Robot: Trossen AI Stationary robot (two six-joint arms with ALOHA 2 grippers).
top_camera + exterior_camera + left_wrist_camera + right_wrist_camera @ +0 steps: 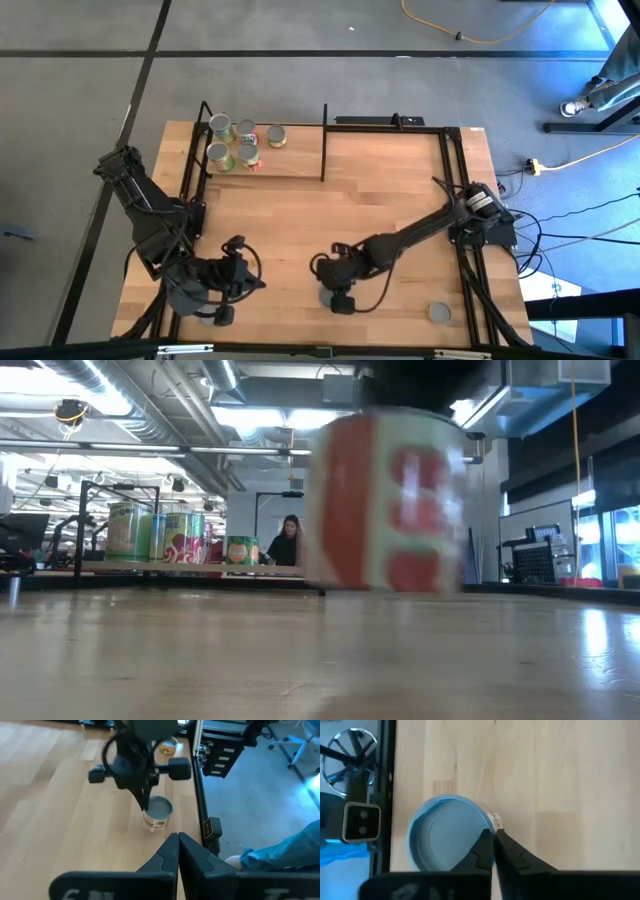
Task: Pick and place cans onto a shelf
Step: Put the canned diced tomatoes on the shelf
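cans: five cylindrical tins (242, 146) with grey metal tops on shelf; one more under right gripper, one near right edge (439, 313)
shelf (295, 160): light wood, black rods
right gripper (338, 297): fingers pinched together on can's rim, holding it off the table
left gripper (224, 311): fully closed, empty

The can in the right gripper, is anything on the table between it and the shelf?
Nothing visible. Bare tabletop lies between the can and the shelf. Five cans fill the shelf's left end, leaving free plank beside them. The left gripper sits off to the side.
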